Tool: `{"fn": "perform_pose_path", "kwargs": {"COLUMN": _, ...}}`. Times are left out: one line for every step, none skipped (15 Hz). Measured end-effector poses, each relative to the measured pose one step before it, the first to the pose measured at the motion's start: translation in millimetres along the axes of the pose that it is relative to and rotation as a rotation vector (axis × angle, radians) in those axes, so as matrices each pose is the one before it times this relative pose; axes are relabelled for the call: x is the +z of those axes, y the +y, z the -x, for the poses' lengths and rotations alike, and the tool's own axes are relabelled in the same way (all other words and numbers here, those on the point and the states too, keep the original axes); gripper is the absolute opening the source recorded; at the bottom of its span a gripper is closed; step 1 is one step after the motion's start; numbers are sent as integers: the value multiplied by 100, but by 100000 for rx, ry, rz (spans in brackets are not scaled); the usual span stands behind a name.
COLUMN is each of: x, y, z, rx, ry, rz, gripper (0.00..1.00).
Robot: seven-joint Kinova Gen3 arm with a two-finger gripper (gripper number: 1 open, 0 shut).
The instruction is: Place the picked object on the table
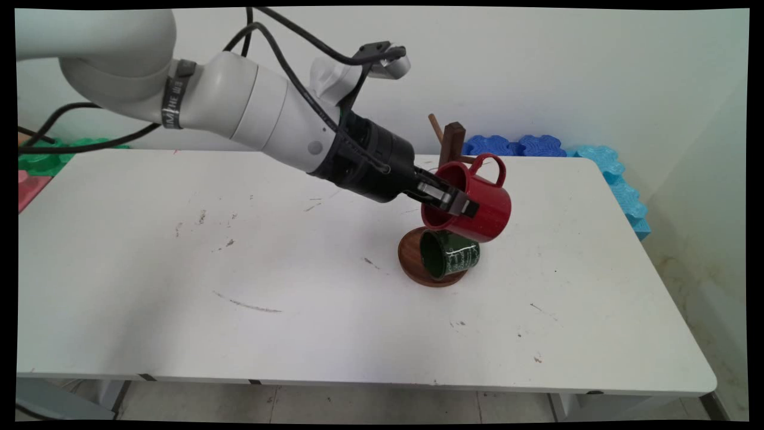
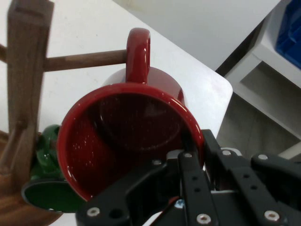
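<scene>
Pinching the rim of the red mug (image 1: 471, 206), the gripper (image 1: 450, 202) has one finger inside the mouth and one outside, holding the mug in the air tipped on its side. Its mouth faces back toward the arm and its handle (image 2: 138, 54) points up, touching the tip of a wooden peg (image 2: 84, 60) of the mug tree (image 1: 452, 143). Directly below, a green mug (image 1: 449, 255) hangs over the tree's round base (image 1: 412, 257).
</scene>
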Motion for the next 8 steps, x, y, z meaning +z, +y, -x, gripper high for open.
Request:
{"fn": "perform_pose_path", "kwargs": {"x": -86, "y": 141, "z": 41, "rx": 636, "ry": -231, "rz": 292, "gripper": 0}}
{"fn": "perform_pose_path", "kwargs": {"x": -114, "y": 120, "z": 57, "rx": 811, "ry": -317, "rz": 262, "gripper": 0}}
{"fn": "perform_pose_path", "kwargs": {"x": -86, "y": 76, "z": 48, "rx": 636, "ry": -258, "rz": 174, "gripper": 0}}
{"fn": "perform_pose_path", "kwargs": {"x": -177, "y": 102, "z": 97, "rx": 1353, "ry": -553, "rz": 220, "gripper": 0}}
{"fn": "perform_pose_path", "kwargs": {"x": -192, "y": 56, "z": 89, "rx": 1326, "ry": -515, "rz": 120, "gripper": 0}}
{"fn": "perform_pose_path", "kwargs": {"x": -223, "y": 37, "z": 104, "rx": 1417, "ry": -584, "rz": 100, "gripper": 0}}
{"fn": "perform_pose_path", "kwargs": {"x": -210, "y": 23, "z": 106, "rx": 1220, "ry": -545, "rz": 67, "gripper": 0}}
{"fn": "perform_pose_path", "kwargs": {"x": -272, "y": 2, "z": 150, "rx": 1395, "ry": -678, "rz": 16, "gripper": 0}}
